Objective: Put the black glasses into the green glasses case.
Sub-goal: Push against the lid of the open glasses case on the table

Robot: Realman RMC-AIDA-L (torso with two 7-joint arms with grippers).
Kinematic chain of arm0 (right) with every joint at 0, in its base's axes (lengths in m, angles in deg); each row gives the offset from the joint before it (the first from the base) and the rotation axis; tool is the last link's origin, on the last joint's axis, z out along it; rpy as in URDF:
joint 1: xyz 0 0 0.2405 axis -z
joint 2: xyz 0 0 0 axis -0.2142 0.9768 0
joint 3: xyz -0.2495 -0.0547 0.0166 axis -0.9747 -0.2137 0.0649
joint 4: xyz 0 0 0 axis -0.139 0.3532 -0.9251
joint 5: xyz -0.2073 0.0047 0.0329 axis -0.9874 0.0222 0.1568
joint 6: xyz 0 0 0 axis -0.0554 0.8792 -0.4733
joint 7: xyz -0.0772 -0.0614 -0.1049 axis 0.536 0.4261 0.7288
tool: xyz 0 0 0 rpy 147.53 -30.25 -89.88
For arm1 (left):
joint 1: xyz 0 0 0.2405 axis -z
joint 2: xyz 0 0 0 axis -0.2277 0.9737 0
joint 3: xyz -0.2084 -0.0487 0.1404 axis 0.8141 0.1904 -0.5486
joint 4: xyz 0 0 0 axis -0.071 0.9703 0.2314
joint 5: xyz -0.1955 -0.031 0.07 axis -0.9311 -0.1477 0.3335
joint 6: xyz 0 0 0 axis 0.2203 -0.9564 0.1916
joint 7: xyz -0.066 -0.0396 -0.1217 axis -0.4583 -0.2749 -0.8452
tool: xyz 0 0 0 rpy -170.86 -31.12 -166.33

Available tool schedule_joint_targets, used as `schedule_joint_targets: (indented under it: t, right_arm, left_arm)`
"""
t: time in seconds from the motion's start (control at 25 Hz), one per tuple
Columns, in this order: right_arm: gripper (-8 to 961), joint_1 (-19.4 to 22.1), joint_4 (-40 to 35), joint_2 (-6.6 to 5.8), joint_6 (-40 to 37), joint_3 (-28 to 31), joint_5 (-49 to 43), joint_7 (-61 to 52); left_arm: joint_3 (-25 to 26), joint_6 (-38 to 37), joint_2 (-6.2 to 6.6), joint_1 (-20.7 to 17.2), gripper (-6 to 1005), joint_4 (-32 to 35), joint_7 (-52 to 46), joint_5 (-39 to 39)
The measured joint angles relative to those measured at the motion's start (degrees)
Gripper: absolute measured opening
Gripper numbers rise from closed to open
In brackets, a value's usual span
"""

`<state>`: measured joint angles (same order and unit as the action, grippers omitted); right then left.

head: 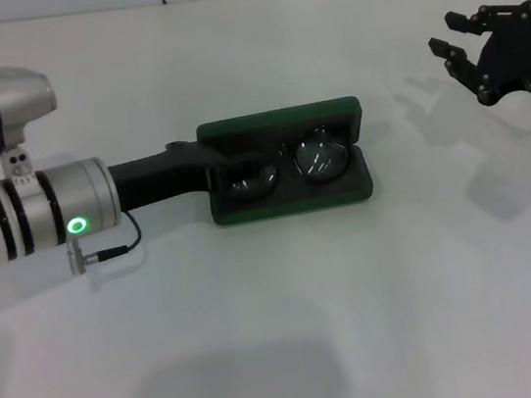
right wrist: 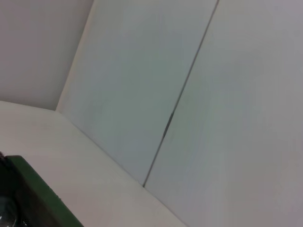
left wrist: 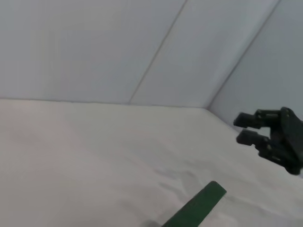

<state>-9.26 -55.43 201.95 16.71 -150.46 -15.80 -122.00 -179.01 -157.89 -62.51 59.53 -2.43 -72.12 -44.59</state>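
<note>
The green glasses case [head: 279, 119] lies open in the middle of the table, its lid standing at the far side. The black glasses [head: 320, 156] rest inside it, both lenses showing. My left gripper [head: 215, 178] reaches in from the left to the case's left end, over the left lens, with its tips hidden against the dark lining. My right gripper [head: 454, 37] hangs open and empty at the far right, well away from the case. It also shows in the left wrist view as the right gripper [left wrist: 245, 128], beyond a corner of the case [left wrist: 199, 206]. The right wrist view catches the case rim [right wrist: 40, 195].
A bare white table [head: 294, 333] stretches around the case, with white wall panels [right wrist: 142, 85] behind. A thin black cable [head: 119, 249] loops under my left wrist.
</note>
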Motion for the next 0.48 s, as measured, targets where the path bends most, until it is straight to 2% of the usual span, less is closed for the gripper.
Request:
schedule_joint_targets:
  t: [0.16, 0.32, 0.4, 0.48]
  right_arm:
    - [267, 0.0, 0.0, 0.07, -0.19, -0.12, -0.01, 0.25]
    - [267, 0.0, 0.0, 0.08, -0.22, -0.12, 0.11, 0.35]
    - [267, 0.0, 0.0, 0.08, -0.21, 0.01, 0.23, 0.36]
    - [267, 0.0, 0.0, 0.1, -0.22, 0.06, 0.28, 0.39]
  left_arm:
    - [-0.05, -1.31, 0.33, 0.84, 565, -0.01, -0.31, 3.66]
    - [-0.08, -10.94, 1.19, 0.83, 563, -0.04, 5.5, 9.1]
    - [-0.01, -15.0, 1.42, 0.32, 562, -0.34, 8.15, 7.79]
    - [0.04, -15.58, 1.55, -0.26, 561, -0.73, 7.4, 2.07]
